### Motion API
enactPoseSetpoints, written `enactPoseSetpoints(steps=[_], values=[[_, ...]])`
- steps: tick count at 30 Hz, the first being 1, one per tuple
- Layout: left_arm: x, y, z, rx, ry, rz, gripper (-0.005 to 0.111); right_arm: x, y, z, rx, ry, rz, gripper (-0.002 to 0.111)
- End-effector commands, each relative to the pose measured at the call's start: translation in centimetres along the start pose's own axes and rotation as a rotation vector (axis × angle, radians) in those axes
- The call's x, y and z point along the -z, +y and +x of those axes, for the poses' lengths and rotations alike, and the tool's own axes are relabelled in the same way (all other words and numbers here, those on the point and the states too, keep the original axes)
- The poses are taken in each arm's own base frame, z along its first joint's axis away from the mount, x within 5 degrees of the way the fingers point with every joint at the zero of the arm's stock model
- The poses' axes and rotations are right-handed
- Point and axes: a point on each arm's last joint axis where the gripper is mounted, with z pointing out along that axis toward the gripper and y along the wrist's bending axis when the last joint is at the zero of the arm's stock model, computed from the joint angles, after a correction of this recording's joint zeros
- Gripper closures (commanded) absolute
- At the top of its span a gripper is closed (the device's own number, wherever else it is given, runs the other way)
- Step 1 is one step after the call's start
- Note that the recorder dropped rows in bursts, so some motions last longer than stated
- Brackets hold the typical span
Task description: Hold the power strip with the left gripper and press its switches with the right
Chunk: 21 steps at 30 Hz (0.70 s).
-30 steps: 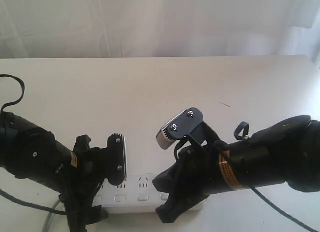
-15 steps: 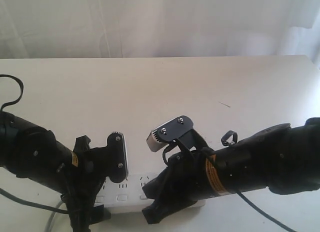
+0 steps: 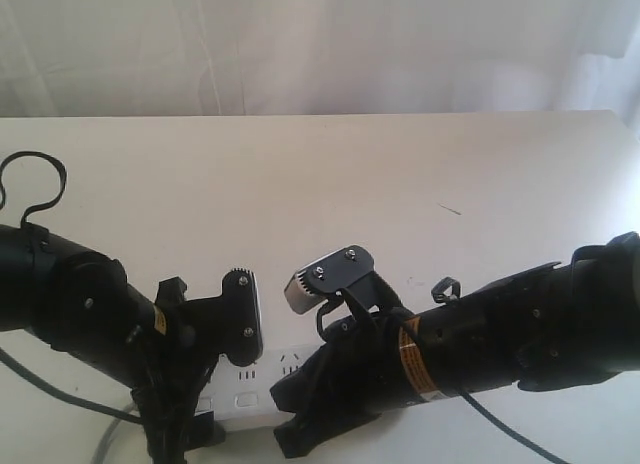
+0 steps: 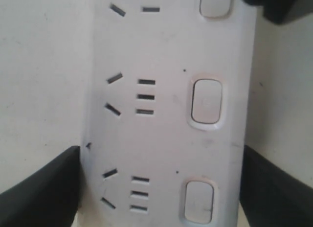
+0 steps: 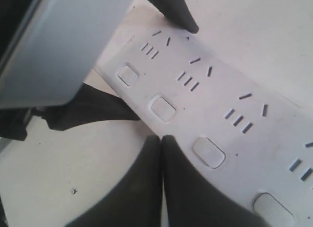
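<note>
Black fingers (image 4: 39,188) of the left gripper (image 4: 160,158) clamp both long edges of the power strip (image 4: 161,134). The right gripper (image 5: 161,139) is pinched together, tips by the switches (image 5: 163,108). The strip lies flat, near edge of the table (image 3: 320,184), left of centre.

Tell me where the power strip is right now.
In the exterior view the power strip lies on the table near the bottom edge, left of centre, straddled by the left gripper, with the right gripper's closed tips beside its switches.
</note>
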Motion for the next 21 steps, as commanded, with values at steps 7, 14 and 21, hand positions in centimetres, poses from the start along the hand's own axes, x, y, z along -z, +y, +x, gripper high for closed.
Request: enactPoseSetpoints(steps=[7,14,21], values=[[-1.7,-0.9,1.1,-0.036,0.080,0.058,0.107,-0.1,-0.8,0.2,0.014,0.027,0.088,0.108],[-1.7,-0.9,1.2,-0.036,0.086,0.065,0.107,-0.3,-1.0,0.0,0.005,-0.009,0.094,0.108],[-1.7,-1.0,1.2,-0.036,0.091,0.070,0.107,-2.4,-1.9,1.1,-0.038,-0.019,0.062,0.108]])
